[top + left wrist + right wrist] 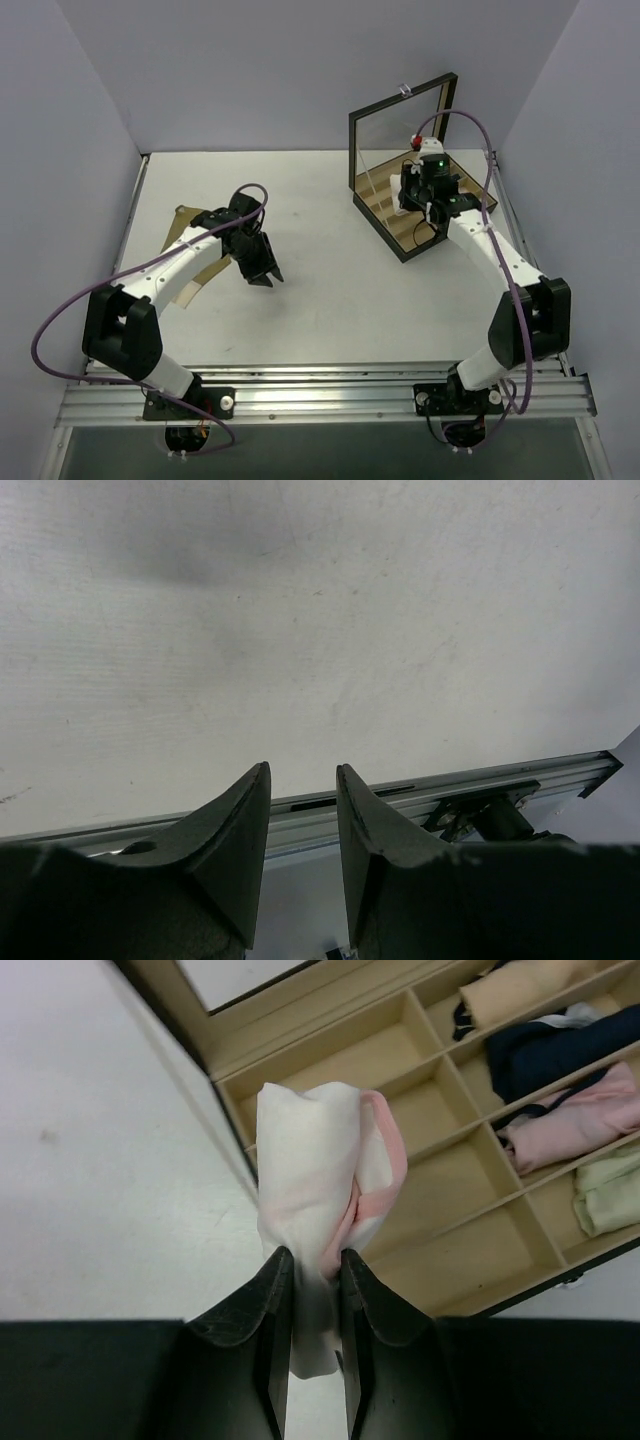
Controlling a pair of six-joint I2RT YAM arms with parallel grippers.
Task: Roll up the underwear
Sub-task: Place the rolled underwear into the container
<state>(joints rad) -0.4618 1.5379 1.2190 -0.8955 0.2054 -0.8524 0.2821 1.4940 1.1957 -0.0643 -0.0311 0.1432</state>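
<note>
Briefs of tan-beige cloth [200,278] lie on the white surface [330,300] at far left, partly under the left arm. They look not yet rolled. Left fingers [235,830] hang just right of them, apart, nothing between, bare surface below. Right fingers [255,1300] are clamped on the rolled white cloth briefs with pink edging [300,1160], held above the dark-framed, open-lidded wooden divider box [450,1175], near its empty left-hand cells.

Step judged: stowing the white roll; the tan pair is left to do. Next move calls for lowering the roll into one empty cell, square to the dividers so it does not spring open on release. The left arm must then reach left for the tan pair.

Not resolved:
- which cell sits directly under the roll
- the roll's lower end, buried between the fingers
- the tan pair's shape, cut by the arm
- the right fingers in the top view, hidden by the wrist

Cloth rolls [550,1055] fill cells at right, cropped by the picture's edge.
</note>
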